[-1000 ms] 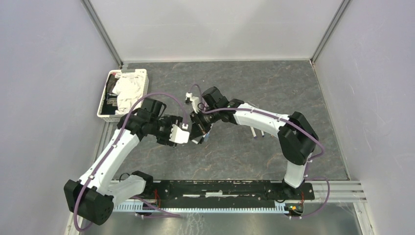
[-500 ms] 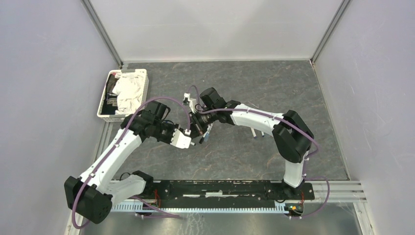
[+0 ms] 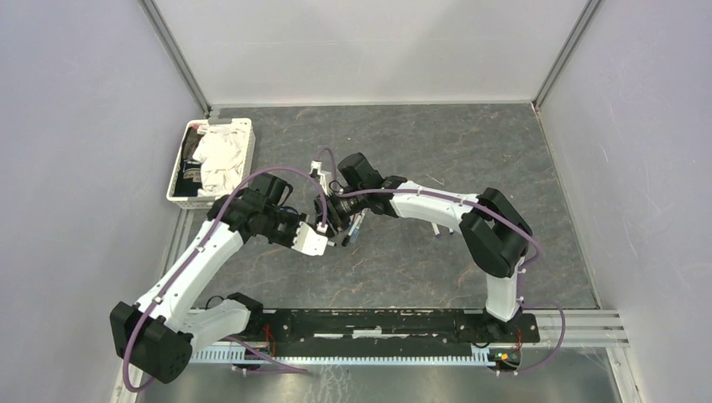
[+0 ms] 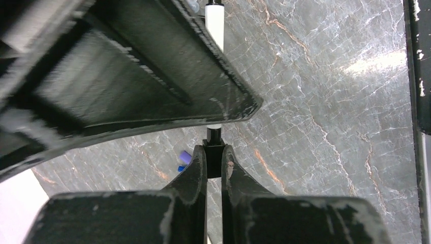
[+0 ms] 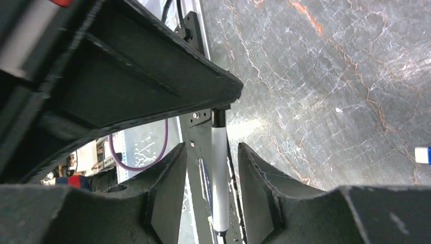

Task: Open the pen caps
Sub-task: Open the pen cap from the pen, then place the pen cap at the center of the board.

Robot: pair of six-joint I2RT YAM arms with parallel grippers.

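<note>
Left gripper [image 4: 214, 151]: jaws pinched narrow on a black pen cap [image 4: 214, 161] | white pen barrel [image 5: 219, 173]: runs from that cap between the jaws of the right gripper [image 5: 212, 150], which stand apart and clear of it | purple loose cap [image 4: 185, 157]: lies on the grey table [image 4: 330, 101] below | white tray [image 3: 190, 202]: far left.

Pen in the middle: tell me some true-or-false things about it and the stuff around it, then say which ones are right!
1. The left end effector is shut on a black cap. True.
2. The right end effector squeezes the white pen barrel. False: its jaws stand apart, one on either side of it.
3. The white tray sits at the table's right edge. False: it is at the far left.
4. The two end effectors meet near the table's middle. True.
</note>
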